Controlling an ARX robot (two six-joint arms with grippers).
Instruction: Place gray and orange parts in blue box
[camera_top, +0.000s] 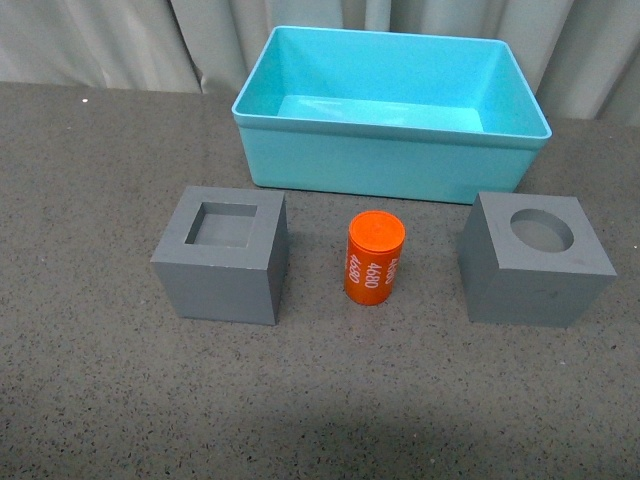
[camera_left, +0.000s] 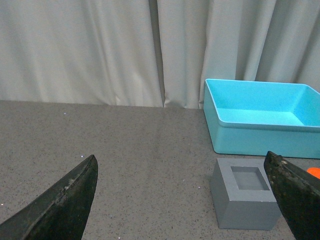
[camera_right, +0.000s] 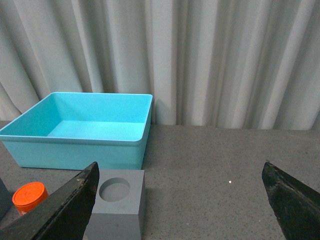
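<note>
So, worry with the cubes: each cube is wide and smooth, so fingers that pinch it off-centre could let it twist or slip out on the way to the big turquoise-blue plastic box (camera_top: 390, 165).
Worry with the cylinder: the small orange cylinder with white numbers (camera_top: 375, 258) stands upright, so a bump from a finger could tip it and send it rolling over the dark speckled table (camera_top: 100, 400).
Worry at the box: a part carried too low could hit the near rim of the blue box and shove the box back.
Where the parts are: all three stand in a row in front of the blue box, outside it and not touching it.
Left end of the box: the dull gray cube with a square hole (camera_top: 222, 255) stands in front of it.
Middle of the box: the orange cylinder stands in front of it.
Right end of the box: the dull gray cube with a round hole (camera_top: 535, 260) stands in front of it.
Inside the box: nothing lies there.
Left gripper (camera_left: 181, 159): fingers spread wide apart, holding nothing, touching nothing, on the near side of the square-hole cube from the blue box.
Right gripper (camera_right: 180, 165): fingers spread wide apart too, holding nothing, touching nothing, on the near side of the round-hole cube from the blue box.
</note>
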